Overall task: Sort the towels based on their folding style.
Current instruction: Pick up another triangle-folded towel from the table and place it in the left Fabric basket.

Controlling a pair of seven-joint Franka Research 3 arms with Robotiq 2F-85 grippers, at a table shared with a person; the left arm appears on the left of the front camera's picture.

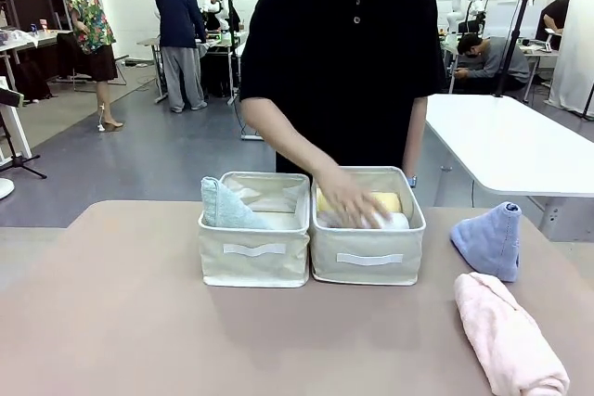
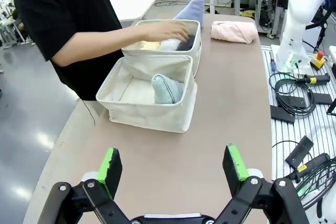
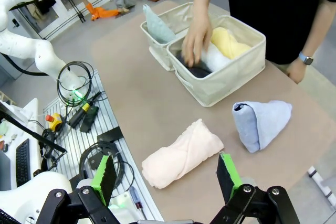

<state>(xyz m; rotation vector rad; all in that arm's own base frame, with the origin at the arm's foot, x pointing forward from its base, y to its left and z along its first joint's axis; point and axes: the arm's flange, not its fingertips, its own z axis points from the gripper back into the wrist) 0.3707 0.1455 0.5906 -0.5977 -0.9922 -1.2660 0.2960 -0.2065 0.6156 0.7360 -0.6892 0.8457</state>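
Item: pink towel (image 1: pixel 509 336), lower right, cut by bottom edge. Item: dark grey towel (image 3: pixel 197 71), upper centre, mostly hidden under hand (image 3: pixel 196 36).

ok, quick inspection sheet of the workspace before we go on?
Surface: tan table, no spills seen.
Job's things: mint cone towel in left bin; yellow towel, white towel, dark grey towel in right bin, person's hand in it; blue cone towel, pink rolled towel on table.
Clutter: nothing seen.
Grippers: left gripper, right gripper open, empty.
Cables: coils on side rack, off table.
Surroundings: person at far side; other tables behind.
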